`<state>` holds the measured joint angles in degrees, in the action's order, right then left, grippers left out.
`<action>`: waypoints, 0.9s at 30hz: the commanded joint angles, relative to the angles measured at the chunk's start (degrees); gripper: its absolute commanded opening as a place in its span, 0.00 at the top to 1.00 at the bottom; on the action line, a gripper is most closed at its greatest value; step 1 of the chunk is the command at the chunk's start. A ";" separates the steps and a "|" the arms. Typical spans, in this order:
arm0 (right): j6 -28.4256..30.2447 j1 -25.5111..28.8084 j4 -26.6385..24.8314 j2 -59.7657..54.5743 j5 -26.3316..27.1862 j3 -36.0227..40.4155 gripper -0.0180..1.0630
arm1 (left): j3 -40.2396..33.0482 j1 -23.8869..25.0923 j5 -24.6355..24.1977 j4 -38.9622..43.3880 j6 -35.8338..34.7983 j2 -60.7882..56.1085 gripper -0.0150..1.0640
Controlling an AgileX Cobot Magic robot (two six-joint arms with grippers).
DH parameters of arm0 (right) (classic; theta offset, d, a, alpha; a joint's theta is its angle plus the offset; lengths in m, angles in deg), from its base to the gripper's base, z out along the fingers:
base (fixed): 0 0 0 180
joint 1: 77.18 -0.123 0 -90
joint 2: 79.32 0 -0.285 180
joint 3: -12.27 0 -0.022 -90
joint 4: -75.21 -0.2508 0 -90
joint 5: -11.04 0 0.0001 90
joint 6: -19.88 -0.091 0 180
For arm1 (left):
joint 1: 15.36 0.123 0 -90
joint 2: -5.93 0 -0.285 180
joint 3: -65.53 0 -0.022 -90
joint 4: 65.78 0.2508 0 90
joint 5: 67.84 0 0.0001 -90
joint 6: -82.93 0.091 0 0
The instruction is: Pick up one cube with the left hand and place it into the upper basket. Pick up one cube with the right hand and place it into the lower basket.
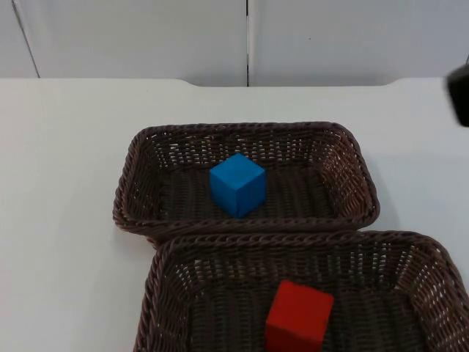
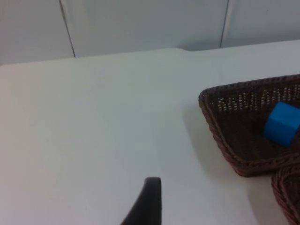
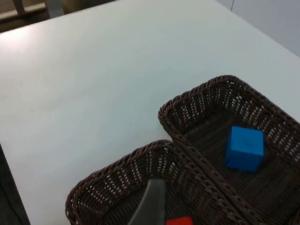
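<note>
The left claw [image 2: 149, 206] hangs over bare white tabletop [image 1: 66, 161], well to the left of the baskets; whether it is wide or narrow I cannot tell, and nothing is in it. Next comes the upper basket [image 1: 146, 143], with the blue cube [image 1: 237, 184] resting on its floor near the middle, clear of every wall, so the left arm's half of the job looks done. Just in front, its rim touching the upper one's, sits the lower basket [image 1: 165, 257]; the red cube [image 1: 299, 315] lies flat on its weave, so the right arm's half looks done too. The right claw [image 3: 152, 206] hovers above the lower basket near the red cube; its opening I cannot tell either. Both arms are still moving
</note>
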<state>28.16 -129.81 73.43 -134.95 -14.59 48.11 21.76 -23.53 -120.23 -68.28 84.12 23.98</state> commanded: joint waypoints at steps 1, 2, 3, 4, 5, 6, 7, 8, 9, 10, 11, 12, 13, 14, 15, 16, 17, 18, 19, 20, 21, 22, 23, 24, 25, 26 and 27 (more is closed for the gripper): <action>-0.31 -0.09 0.13 2.74 1.01 1.16 0.28 | -0.17 0.19 -1.53 -0.97 0.02 -1.72 0.20; -0.31 -0.09 0.13 5.32 1.01 1.99 0.28 | -0.17 0.19 -2.95 -1.13 0.02 -3.44 0.20; -0.31 -0.09 0.13 6.81 0.91 2.47 0.28 | -0.17 0.19 -3.88 -1.13 0.02 -4.78 0.20; -0.31 -0.09 0.13 8.58 0.99 3.12 0.28 | -0.17 0.19 -4.62 -1.13 0.30 -6.18 0.20; -0.45 -0.09 0.13 10.32 0.88 3.44 0.28 | -0.17 0.19 -5.12 -1.13 0.44 -7.44 0.20; -0.75 -0.09 0.13 11.63 0.78 3.91 0.28 | -0.17 0.19 -5.67 -1.13 0.44 -8.98 0.20; -0.75 -0.09 0.13 11.63 0.78 3.91 0.28 | -0.17 0.19 -5.67 -1.13 0.44 -8.98 0.20; -1.21 -0.09 0.13 13.05 -0.18 4.00 0.28 | -0.17 0.19 -5.91 -1.13 0.44 -10.27 0.20; -1.49 -0.09 0.13 14.38 -0.79 4.00 0.28 | -0.17 0.19 -5.91 -1.13 0.44 -10.27 0.20; -1.60 -0.09 0.13 15.62 -1.77 4.00 0.28 | -0.17 0.19 -6.23 -1.13 0.44 -10.27 0.20; -1.60 -0.09 0.13 16.57 -2.76 4.00 0.28 | -0.17 0.19 -6.80 -1.34 0.44 -10.27 0.20; -1.60 -0.09 0.13 16.57 -2.76 4.00 0.28 | -0.17 0.19 -6.80 -1.34 0.44 -10.27 0.20; -1.60 -0.09 0.13 17.69 -3.71 4.00 0.28 | -0.82 0.19 -7.26 -1.34 0.44 -10.27 0.20; -1.60 -0.09 0.13 18.69 -4.58 4.00 0.28 | -1.64 0.19 -7.26 -1.34 0.60 -10.27 0.20; -1.60 -0.09 0.13 19.56 -5.44 4.00 0.28 | -2.75 0.19 -7.41 -1.34 0.60 -10.27 0.20; -1.74 -0.09 0.13 20.47 -6.46 4.00 0.28 | -3.63 0.19 -7.96 -1.34 0.60 -10.27 0.20; -1.74 -0.09 0.13 20.47 -6.46 4.00 0.28 | -3.63 0.19 -7.96 -1.34 0.60 -10.27 0.20; -1.85 -0.09 0.13 21.42 -7.34 4.00 0.28 | -3.63 0.19 -8.11 -1.34 0.60 -10.27 0.20; -1.85 -0.09 0.38 22.68 -8.92 4.00 0.28 | -3.52 0.19 -8.10 -1.34 0.60 -10.27 0.20; -2.00 -0.09 0.38 23.57 -9.90 4.00 0.28 | -3.52 0.19 -8.21 -1.34 0.60 -10.27 0.20; -2.66 -0.09 0.98 24.41 -10.88 4.00 0.28 | -3.52 0.19 -8.21 -1.18 0.60 -10.27 0.20; -2.66 -0.09 0.98 24.41 -10.88 4.00 0.28 | -3.52 0.19 -8.21 -1.18 0.60 -10.27 0.20; -3.24 -0.09 1.78 25.36 -11.88 4.00 0.28 | -3.52 0.19 -8.21 -1.18 0.60 -10.27 0.20; -3.23 -0.09 1.78 26.07 -12.96 4.00 0.28 | -3.96 0.19 -7.92 -1.06 0.70 -10.27 0.20; -3.23 -0.09 1.78 26.91 -14.03 4.00 0.28 | -4.12 0.19 -8.04 -0.88 0.98 -10.27 0.20; -3.23 -0.09 1.78 27.87 -14.84 4.00 0.28 | -4.12 0.19 -8.05 -1.00 0.98 -10.27 0.20; -3.35 -0.09 1.78 28.73 -15.70 4.00 0.28 | -4.12 0.19 -8.05 -1.14 0.98 -10.27 0.20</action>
<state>25.21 -129.81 74.78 -108.15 -28.24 52.08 18.05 -23.53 -128.73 -68.98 84.81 13.91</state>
